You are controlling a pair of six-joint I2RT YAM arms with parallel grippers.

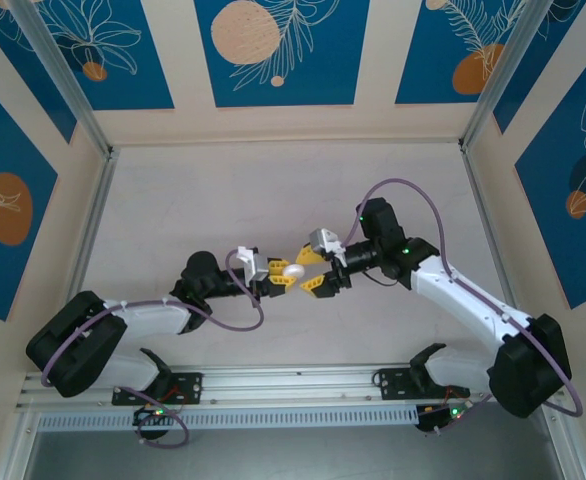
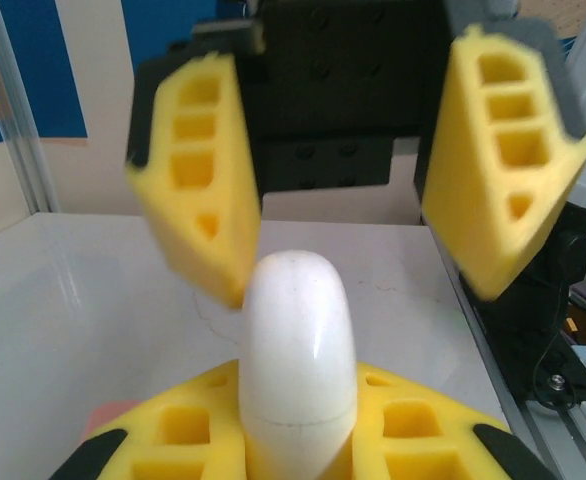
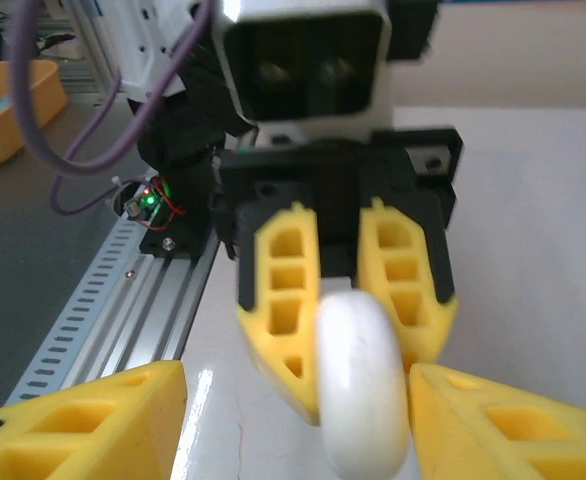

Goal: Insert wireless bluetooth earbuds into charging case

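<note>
Nearest my left wrist camera are the left gripper's (image 2: pixel 298 400) own yellow fingers (image 2: pixel 218 395). They are clamped narrow on the white case (image 2: pixel 295 340), which stands up between them with its rounded end pointing away from the wrist. A thin seam runs across the case low down, just above the grip. At the near left, under that finger, I see a pink patch (image 2: pixel 103 415); I cannot tell what it is.

From above, the two arms meet nose to nose over the middle of the table (image 1: pixel 273 190): left gripper on the left, case in the middle, right gripper (image 1: pixel 311 272) on the right. The case is held by the left tool alone.

The right gripper's jaws stand apart, one finger on either side of the case's free end. In the left wrist view, the left-hand one of these fingers (image 2: pixel 198 180) is blurred and just beside the case's tip; the other is clear of it. In the right wrist view its left-hand finger lies wide of the case, with table showing between; the other appears right at the case's edge. Far left in that view, beyond the rail (image 3: pixel 103 310), sits an orange tub (image 3: pixel 13 100).
</note>
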